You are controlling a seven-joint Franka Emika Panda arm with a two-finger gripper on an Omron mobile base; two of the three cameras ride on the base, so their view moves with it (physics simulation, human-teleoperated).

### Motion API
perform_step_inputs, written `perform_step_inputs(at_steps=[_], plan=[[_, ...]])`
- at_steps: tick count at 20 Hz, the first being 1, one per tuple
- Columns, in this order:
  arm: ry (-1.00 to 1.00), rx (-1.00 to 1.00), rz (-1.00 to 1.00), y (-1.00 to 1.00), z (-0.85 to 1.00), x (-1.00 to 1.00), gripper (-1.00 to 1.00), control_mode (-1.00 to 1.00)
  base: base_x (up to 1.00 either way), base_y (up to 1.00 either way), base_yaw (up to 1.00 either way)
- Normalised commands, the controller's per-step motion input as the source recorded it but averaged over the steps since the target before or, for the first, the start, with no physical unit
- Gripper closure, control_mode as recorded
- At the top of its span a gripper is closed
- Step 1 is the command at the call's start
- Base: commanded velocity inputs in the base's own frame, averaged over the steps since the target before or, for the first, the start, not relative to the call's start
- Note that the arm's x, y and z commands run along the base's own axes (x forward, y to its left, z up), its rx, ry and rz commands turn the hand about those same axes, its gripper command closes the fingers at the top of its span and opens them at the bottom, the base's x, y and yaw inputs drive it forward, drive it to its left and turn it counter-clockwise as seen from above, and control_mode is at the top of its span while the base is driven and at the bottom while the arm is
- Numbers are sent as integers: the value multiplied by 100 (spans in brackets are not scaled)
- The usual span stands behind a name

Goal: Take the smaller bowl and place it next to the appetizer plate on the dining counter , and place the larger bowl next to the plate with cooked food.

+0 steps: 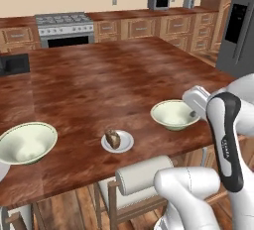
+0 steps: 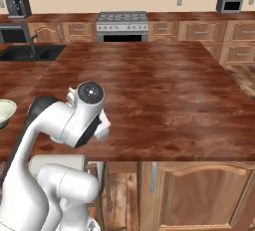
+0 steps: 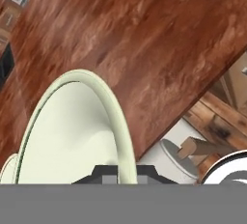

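Note:
The smaller bowl (image 1: 172, 113), cream inside, is near the front edge of the reddish-brown dining counter (image 1: 109, 75), just right of the appetizer plate (image 1: 117, 142) with its dark brown chunk. My gripper (image 1: 192, 113) is at the bowl's right rim. In the hand view the smaller bowl (image 3: 72, 136) looms close, and its rim runs between the dark tips of the gripper (image 3: 126, 174), which is shut on it. I cannot tell whether the bowl rests on the wood. The larger bowl (image 1: 26, 142) stands at the counter's near left. The plate with cooked food is out of view.
A white-cushioned stool (image 1: 144, 174) stands under the counter edge below the plate. A pale bowl rim (image 2: 5, 111) peeks in at the left edge; which bowl it is I cannot tell. The stove (image 1: 64, 26) and wall cabinets lie far behind, and a grey fridge (image 1: 238, 26) is at the right.

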Motion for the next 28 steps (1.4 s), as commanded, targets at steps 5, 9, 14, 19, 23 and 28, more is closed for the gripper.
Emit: perform_step_inputs(at_steps=[5, 9, 14, 19, 23, 28], plan=[[14, 12, 9, -4, -3, 11, 100, -100, 0, 0, 0], [9, 12, 13, -2, -15, 7, 100, -100, 0, 0, 0], [1, 2, 8, 0, -37, 14, 100, -100, 0, 0, 0], [0, 0, 2, 0, -38, 45, 100, -100, 0, 0, 0], [0, 0, 1, 0, -38, 57, 100, -100, 0, 0, 0], [0, 0, 3, 1, -35, 36, 100, -100, 0, 0, 0]])
